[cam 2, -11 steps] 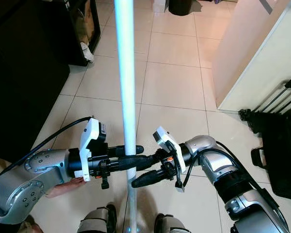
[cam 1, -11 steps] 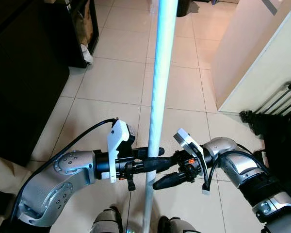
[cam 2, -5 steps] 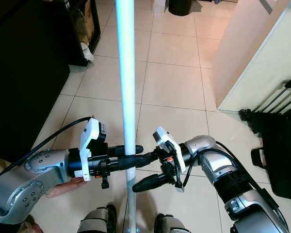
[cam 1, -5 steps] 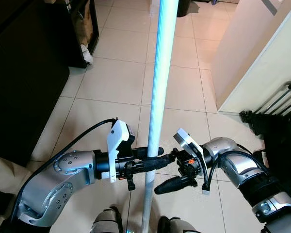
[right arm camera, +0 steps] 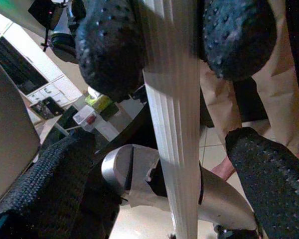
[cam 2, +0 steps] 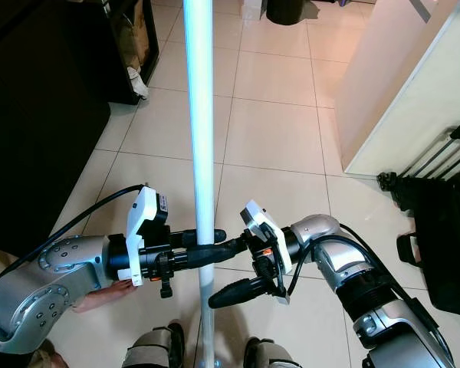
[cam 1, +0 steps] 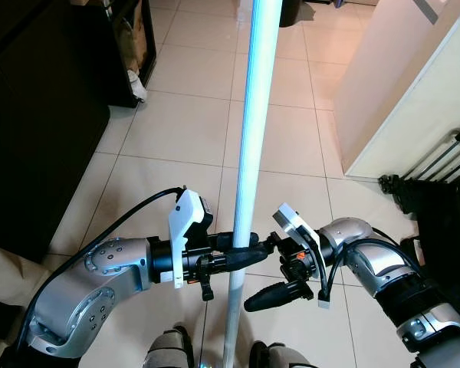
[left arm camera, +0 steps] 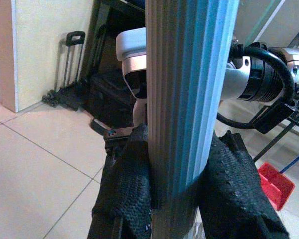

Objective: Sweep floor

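- Upright before the robot stands the broom pole (cam 1: 248,153), a pale blue ribbed shaft that runs from the far edge of the scene down between the robot's feet.
- On the left, the left gripper (cam 1: 241,253) reaches rightward to the pole, and its two black fingers (left arm camera: 124,189) press the shaft from either side, clamped tight on it.
- From the right, the right gripper (cam 2: 226,270) reaches leftward to the same stretch of pole, just nearer than the left one; its fingers (right arm camera: 261,184) are spread wide, one on each side of the shaft, with a gap between pads and pole.
- Beige floor tiles (cam 1: 184,126) stretch away toward the far side.
- Dark furniture (cam 1: 38,115) lines the left side.
- To the right stands a cream cabinet (cam 1: 414,84), with a black wheeled bag (cam 1: 445,192) near its corner.
- At the near left, beside the left arm, a person's bare foot is in view.
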`<state>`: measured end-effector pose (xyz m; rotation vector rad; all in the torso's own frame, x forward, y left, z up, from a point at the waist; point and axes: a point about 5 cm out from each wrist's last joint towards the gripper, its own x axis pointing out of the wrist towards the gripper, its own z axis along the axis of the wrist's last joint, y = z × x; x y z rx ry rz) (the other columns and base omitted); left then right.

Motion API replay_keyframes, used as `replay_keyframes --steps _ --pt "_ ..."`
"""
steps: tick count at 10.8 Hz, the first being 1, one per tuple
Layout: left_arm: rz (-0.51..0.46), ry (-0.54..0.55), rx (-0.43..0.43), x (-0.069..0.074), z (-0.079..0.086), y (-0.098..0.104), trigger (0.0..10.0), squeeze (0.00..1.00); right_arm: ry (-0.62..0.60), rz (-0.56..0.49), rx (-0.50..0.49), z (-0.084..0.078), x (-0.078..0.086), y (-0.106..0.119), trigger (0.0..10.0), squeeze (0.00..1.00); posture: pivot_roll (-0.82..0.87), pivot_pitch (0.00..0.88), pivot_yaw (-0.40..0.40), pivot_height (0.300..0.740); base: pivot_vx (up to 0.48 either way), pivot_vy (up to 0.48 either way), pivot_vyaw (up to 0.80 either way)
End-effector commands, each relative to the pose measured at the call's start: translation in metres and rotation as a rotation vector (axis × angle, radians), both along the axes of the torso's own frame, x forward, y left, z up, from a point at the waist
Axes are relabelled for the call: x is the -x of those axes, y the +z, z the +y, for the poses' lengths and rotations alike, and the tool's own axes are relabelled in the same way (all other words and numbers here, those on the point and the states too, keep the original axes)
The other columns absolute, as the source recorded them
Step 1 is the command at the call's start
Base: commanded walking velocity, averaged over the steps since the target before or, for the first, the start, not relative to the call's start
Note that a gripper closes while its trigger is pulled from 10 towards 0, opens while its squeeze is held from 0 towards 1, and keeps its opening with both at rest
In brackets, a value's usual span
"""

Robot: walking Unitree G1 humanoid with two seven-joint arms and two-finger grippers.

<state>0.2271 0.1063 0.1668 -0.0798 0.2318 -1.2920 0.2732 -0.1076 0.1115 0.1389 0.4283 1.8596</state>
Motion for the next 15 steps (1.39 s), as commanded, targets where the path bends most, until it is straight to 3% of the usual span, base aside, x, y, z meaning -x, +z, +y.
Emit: replay_keyframes --steps 1,10,11,12,14,15 --pt "-0.010 -0.009 0.008 0.001 0.000 0.003 10.0 0.00 -0.001 0.008 -0.012 -0.003 0.001 0.000 10.0 1.00 0.11 0.180 -0.060 0.740 0.000 0.000 0.00" --pt "-0.005 -0.014 0.006 0.002 0.000 0.002 10.0 0.00 -0.013 0.014 -0.008 -0.002 -0.001 -0.001 10.0 1.00 0.11 0.183 -0.060 0.740 0.000 0.000 0.00" --pt "-0.005 -0.015 0.008 0.003 0.000 0.003 10.0 0.00 -0.035 -0.022 0.003 -0.001 -0.004 -0.003 10.0 1.00 0.11 0.182 -0.059 0.740 0.000 0.000 0.00" --pt "-0.005 -0.015 0.008 0.003 0.000 0.002 10.0 0.00 -0.047 -0.049 0.015 -0.001 -0.004 -0.006 10.0 0.00 0.11 0.181 -0.059 0.740 0.000 0.000 0.00" --pt "-0.005 -0.013 0.008 0.002 0.000 0.002 10.0 0.00 -0.221 -0.124 0.072 0.005 -0.019 -0.015 10.0 0.00 0.11 0.182 -0.060 0.740 0.000 0.000 0.00" --pt "-0.004 -0.011 0.009 0.003 0.000 0.002 10.0 0.00 -0.214 -0.124 0.080 0.003 -0.019 -0.017 10.0 0.00 0.11 0.183 -0.060 0.740 0.000 0.000 0.00"
